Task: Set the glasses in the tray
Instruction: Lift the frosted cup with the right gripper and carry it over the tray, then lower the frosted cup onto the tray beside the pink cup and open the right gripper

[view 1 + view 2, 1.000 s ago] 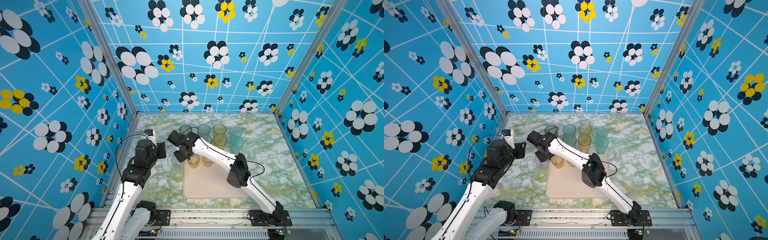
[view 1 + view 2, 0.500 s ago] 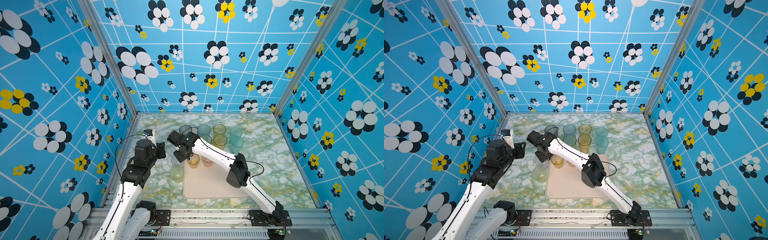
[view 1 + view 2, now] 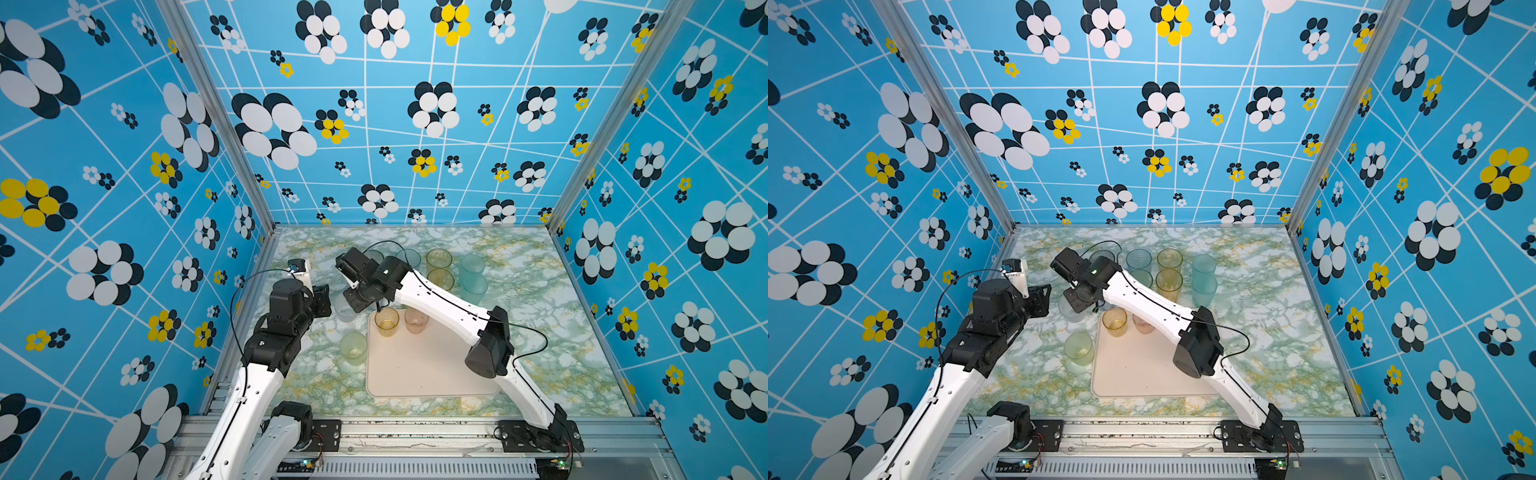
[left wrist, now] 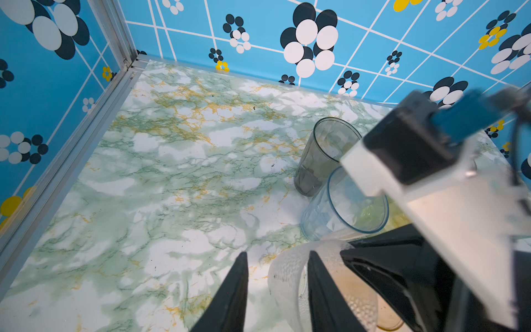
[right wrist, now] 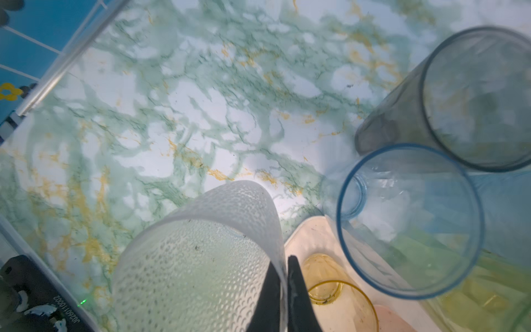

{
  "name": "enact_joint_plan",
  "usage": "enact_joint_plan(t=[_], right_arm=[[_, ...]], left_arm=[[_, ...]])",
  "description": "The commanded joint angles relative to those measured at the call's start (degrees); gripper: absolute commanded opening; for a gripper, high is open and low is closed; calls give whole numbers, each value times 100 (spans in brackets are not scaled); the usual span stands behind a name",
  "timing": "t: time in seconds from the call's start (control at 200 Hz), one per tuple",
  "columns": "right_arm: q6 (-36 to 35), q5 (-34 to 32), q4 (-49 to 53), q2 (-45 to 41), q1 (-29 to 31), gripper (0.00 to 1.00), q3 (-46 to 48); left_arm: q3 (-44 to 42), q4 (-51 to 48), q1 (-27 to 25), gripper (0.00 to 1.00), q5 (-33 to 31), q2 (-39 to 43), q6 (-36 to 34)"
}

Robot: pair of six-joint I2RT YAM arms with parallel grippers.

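Glasses crowd close around my right fingers [image 5: 291, 267], which are pinched together on the wall of a frosted tumbler [image 5: 201, 273] with a dimpled skin, one finger inside the rim and one outside. It is off the tray [image 3: 424, 365], just beside its rounded corner; I cannot tell whether it rests on the table [image 3: 561, 332]. My left fingers [image 4: 232, 293] stand apart clear of the tumbler, not closed on it. Just past the right fingers stand a tall translucent blue tumbler [image 5: 411, 221] and a grey tumbler [image 5: 474, 100]. A short amber tumbler [image 3: 386, 322] and a pink tumbler [image 3: 415, 320] stand inside the cream tray. The table is glossy green-and-white marbling with gold veins. Blue walls [image 3: 374, 124] with white lines and flower prints box it in.
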State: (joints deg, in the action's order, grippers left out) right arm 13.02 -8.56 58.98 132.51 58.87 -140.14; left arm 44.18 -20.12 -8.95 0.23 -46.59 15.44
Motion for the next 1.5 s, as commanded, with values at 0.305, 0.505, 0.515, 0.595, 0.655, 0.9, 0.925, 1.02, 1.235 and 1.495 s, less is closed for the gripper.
enact_joint_plan(t=[0.305,0.505,0.515,0.595,0.655,0.9,0.925,1.02,1.235,1.495], right_arm=[[170,-1209,-272,-3914,-338,1,3711],[942,-1449,70,-5125,-883,2,5497],[964,-1441,70,-5157,-910,2,5561],[1085,-1250,6,-5261,-1120,2,6013],[1115,-1108,-76,-5238,-1271,2,6263],[1015,-682,-773,-4930,-1855,2,6846],[1002,-638,-833,-4884,-1900,2,6875],[958,-548,-1031,-4752,-2008,2,6941],[948,-414,-1309,-4430,-2175,2,7017],[1001,-241,-1536,-4229,-2340,2,7116]], left_arm=[[106,-122,13,34,188,-189,-171],[319,-422,-454,33,-173,-223,-299],[339,-442,-488,33,-190,-238,-319],[495,-633,-724,33,-362,-327,-390],[584,-755,-845,34,-438,-366,-409],[793,-1256,-1031,34,-721,-303,-438],[794,-1285,-1032,35,-742,-275,-422],[826,-1467,-1035,36,-884,-262,-394],[837,-1535,-1035,37,-955,-342,-367],[855,-1551,-1024,37,-928,-438,-376]])
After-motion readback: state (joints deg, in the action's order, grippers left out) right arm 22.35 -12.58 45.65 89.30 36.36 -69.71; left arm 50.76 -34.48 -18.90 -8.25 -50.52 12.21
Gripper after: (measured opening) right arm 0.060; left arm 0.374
